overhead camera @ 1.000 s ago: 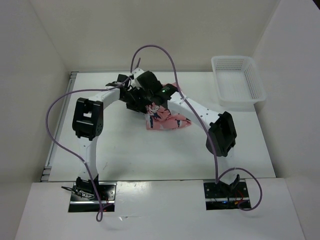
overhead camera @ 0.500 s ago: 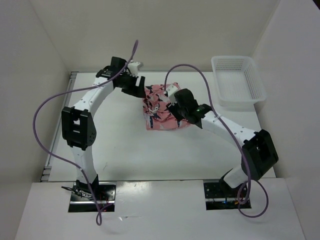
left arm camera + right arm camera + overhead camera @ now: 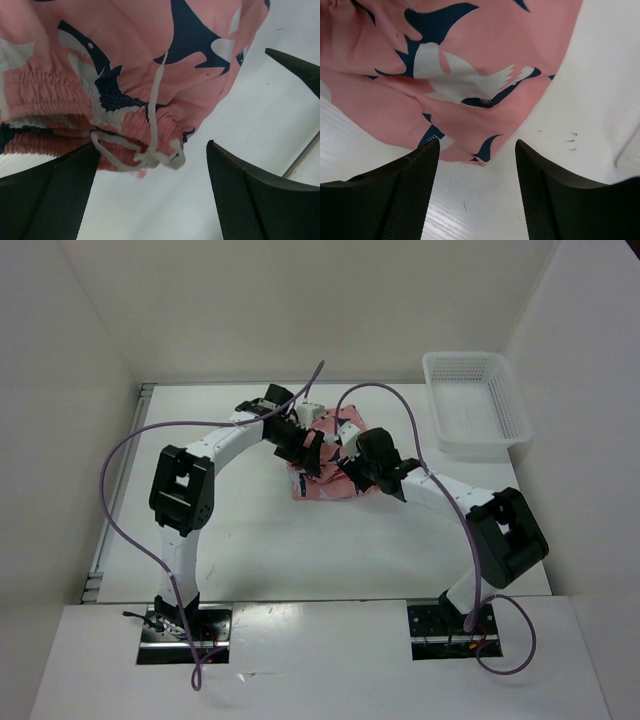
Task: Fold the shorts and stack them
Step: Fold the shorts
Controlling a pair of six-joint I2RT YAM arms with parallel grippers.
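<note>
while the top view has the shorts (image 3: 322, 485) bunched on the counter (image 3: 230, 530), the left wrist shows the left end effector (image 3: 152, 147) spread over their drawstring (image 3: 151, 112), and the right wrist shows the right end effector (image 3: 477, 145) spread at their edge.

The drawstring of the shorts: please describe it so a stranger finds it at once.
In the middle of the white table lie the pink shorts. At their gathered waistband lies a thin white cord, the drawstring; unlike the printed navy-and-white shapes, it is loose and looped.
</note>
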